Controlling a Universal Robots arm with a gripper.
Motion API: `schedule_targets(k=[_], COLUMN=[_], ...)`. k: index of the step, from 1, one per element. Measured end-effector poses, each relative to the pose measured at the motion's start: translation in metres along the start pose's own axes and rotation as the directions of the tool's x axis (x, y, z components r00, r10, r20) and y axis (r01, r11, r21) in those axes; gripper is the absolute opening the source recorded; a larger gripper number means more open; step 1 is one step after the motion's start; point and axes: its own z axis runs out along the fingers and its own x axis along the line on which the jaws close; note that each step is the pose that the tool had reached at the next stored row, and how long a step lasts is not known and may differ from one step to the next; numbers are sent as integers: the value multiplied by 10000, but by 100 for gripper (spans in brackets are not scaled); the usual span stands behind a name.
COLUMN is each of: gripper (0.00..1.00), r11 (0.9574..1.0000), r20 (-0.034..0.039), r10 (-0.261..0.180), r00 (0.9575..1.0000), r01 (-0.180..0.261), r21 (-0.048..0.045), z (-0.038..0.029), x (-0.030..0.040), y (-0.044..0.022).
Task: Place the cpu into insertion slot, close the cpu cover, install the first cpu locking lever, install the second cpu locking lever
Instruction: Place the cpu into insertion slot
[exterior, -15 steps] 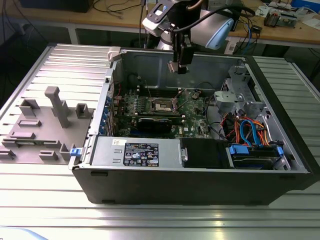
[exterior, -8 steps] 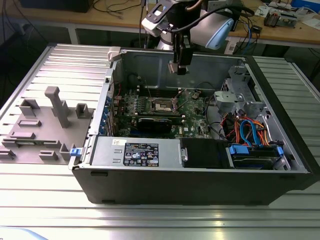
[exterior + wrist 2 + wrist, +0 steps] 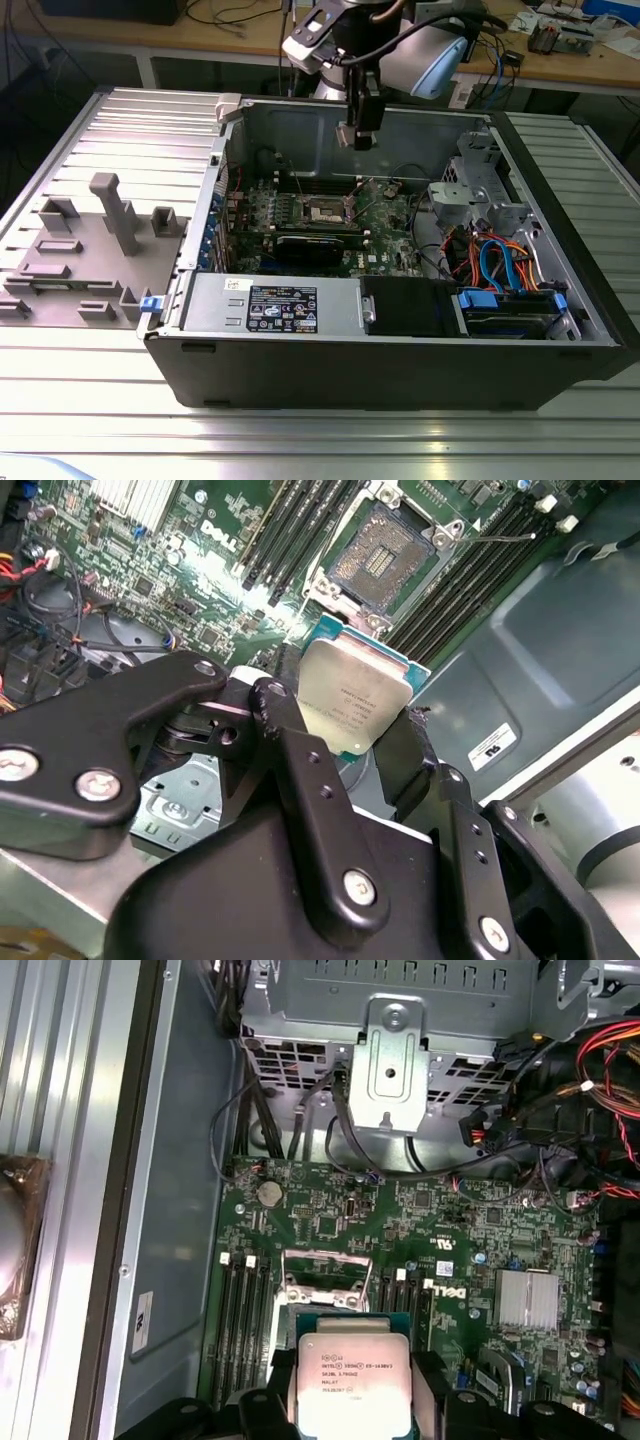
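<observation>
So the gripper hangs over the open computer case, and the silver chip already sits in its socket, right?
No. The gripper hangs there, but it holds the cpu; the second wrist view shows the insertion slot empty.

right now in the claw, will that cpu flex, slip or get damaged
Probably stiff: the cpu looks like a flat metal-topped plate. It may slip, since the claw grips only its thin edges. Likely light, being small.

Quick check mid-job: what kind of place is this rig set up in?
Probably an electronics or robotics lab: an open black desktop computer case lies on a ribbed aluminium table, a wooden workbench strewn with cables stands behind, and the gripper holds the silver-topped square cpu.
</observation>
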Motion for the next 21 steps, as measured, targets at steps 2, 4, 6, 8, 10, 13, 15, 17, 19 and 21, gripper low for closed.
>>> schedule_targets(k=[2, 4, 6, 8, 10, 13, 15, 17, 19, 21], gripper=[54, 54, 54, 54, 54, 54, 54, 54, 54, 54], r11=[9998, 9995, 9995, 9995, 9995, 9995, 9995, 9995, 9991, 9984], r20=[18, 30, 28, 28, 28, 27, 28, 29, 37, 50], r10=[205, 314, 316, 317, 318, 318, 318, 322, 414, 565], r00=[9998, 9995, 9995, 9995, 9995, 9995, 9995, 9995, 9991, 9984], r01=[-205, -314, -316, -317, -318, -318, -318, -322, -414, -565], r21=[2, 4, 4, 3, 3, 3, 3, 4, 2, 3], z=[3, 3, 4, 4, 4, 4, 4, 4, 11, 23], x=[0, 0, 1, 0, 1, 0, 1, 0, 1, 1], y=[0, 0, 0, 0, 0, 0, 0, -1, -4, -7])
